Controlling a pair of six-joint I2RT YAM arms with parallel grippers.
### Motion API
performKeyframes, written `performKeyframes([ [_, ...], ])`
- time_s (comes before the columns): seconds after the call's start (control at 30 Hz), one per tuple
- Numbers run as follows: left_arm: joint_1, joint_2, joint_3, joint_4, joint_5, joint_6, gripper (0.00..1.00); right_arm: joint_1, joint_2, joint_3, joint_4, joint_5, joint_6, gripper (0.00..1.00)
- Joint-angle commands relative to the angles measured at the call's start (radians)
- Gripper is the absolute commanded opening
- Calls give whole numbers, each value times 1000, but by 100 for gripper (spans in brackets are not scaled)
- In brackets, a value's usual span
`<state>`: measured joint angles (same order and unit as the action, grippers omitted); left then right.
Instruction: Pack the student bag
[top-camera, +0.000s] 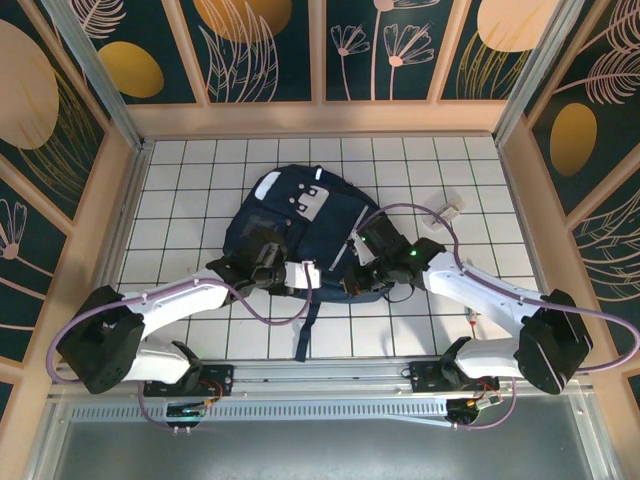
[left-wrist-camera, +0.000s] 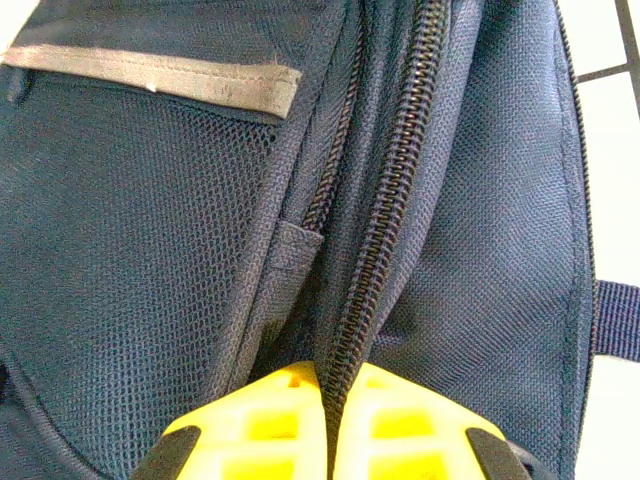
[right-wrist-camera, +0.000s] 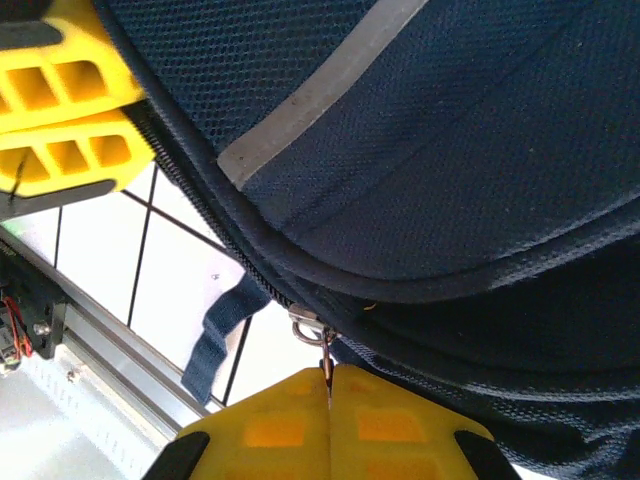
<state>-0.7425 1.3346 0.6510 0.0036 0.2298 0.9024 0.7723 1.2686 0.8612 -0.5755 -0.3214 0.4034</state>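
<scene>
- Seemingly the zipping stage: the student bag (top-camera: 300, 225) lies flat in the middle of the table (top-camera: 180, 180); whether anything is packed inside I cannot tell.
- The left gripper (left-wrist-camera: 327, 385) is clamped tight on the bag's zip seam.
- Overhead, the grips are hard to read; the right wrist view shows the right gripper (right-wrist-camera: 330, 372) pinching the zip pull (right-wrist-camera: 312, 328).

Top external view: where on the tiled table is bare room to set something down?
Bare tiles lie between the student bag and the left wall, and behind it along the back wall. Right side: free except a small white object and a thin red-and-white one. Crowded at the bag's near edge, where left pincer and right pincer grip it.
</scene>
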Motion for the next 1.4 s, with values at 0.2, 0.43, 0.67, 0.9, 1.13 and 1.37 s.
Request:
performKeyframes([
  [0.2, 8, -80, -29, 26, 105, -80, 0, 4, 6, -11, 26, -25, 16, 27],
  [0.43, 8, -95, -67, 89, 126, -139, 0, 32, 13, -49, 69, -50, 33, 35],
  [0.67, 8, -106, -63, 93, 135, -162, 0, 84, 25, -93, 163, 0, 88, 38],
  [0.9, 9, -102, -62, 94, 136, -170, 0, 136, 40, -77, 174, 170, 155, 20],
  [1.13, 11, -123, -69, 53, 89, -138, 0, 139, -56, -112, 162, 288, 194, 0],
  [1.37, 45, -157, -95, 26, 42, -115, 0, 125, -117, -100, 41, 325, 172, 0],
])
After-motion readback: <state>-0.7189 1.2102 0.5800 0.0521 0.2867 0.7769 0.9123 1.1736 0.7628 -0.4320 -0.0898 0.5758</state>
